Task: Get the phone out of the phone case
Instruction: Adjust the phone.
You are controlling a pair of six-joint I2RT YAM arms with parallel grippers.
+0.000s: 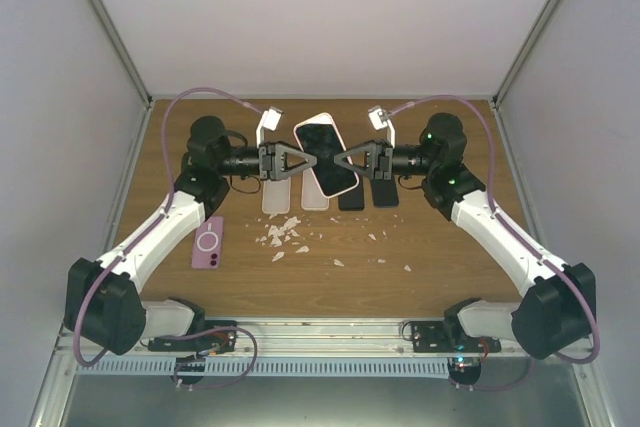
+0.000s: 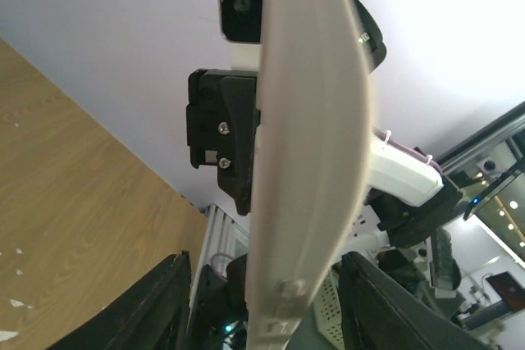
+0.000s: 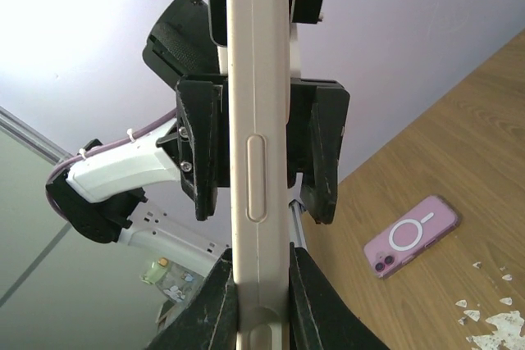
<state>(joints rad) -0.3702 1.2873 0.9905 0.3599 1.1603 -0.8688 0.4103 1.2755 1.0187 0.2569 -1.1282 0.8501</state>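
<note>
the right gripper (image 3: 261,288) is clenched on the phone case (image 3: 258,79); in its own wrist view both fingers (image 3: 220,305) press flat against the two faces of the pale case, which runs straight up between them, edge-on. the left gripper (image 2: 264,305) straddles the opposite edge with its jaws partly apart: in the left wrist view one finger (image 2: 160,305) stands off the case with a clear gap, and the other sits just beside it, so it is not clamped. the case hangs in the air between the two grippers, above the middle of the table (image 1: 450,257). the phone (image 1: 328,152) is in the case, its dark screen facing up and framed by the white rim. the case is off-white, with a long side button (image 3: 257,178), and one long side bows outward in the left wrist view. a purple case (image 3: 410,235) and white flakes (image 1: 283,235) lie on the wood.
</note>
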